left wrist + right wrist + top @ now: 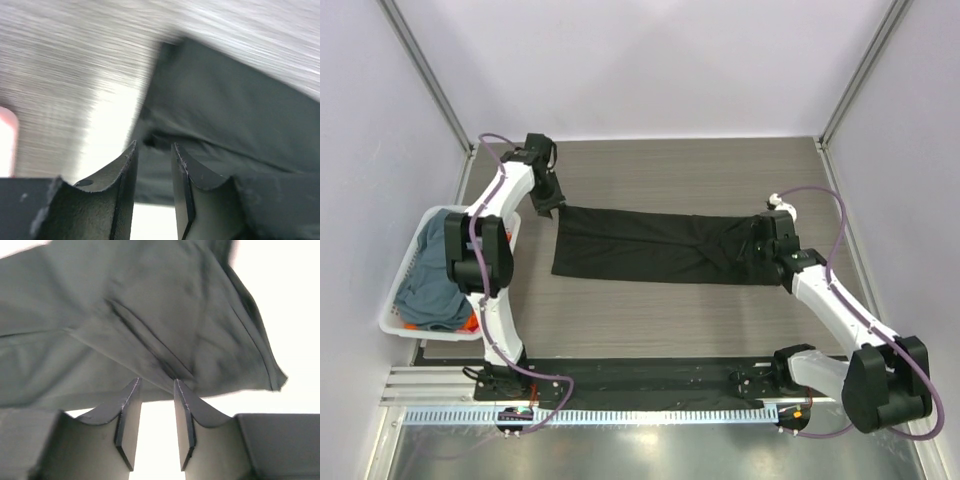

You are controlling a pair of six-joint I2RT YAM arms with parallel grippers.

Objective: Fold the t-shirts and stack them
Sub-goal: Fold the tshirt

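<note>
The black t-shirt (650, 245) lies flat on the table as a long folded strip running left to right. My left gripper (550, 208) is at its far left corner. In the left wrist view the gripper (154, 145) is slightly open, with the shirt's (230, 100) edge just past the tips and nothing between them. My right gripper (760, 238) is over the shirt's right end. In the right wrist view it (156, 381) is slightly open and empty, its tips at the edge of the creased cloth (125, 315). A slate blue-grey t-shirt (432, 270) and a bit of orange cloth (470, 322) lie in the basket.
The white lattice-sided basket (430, 334) stands at the table's left edge beside the left arm. Pale walls with metal posts enclose the back and both sides. A black rail with the arm bases runs along the near edge.
</note>
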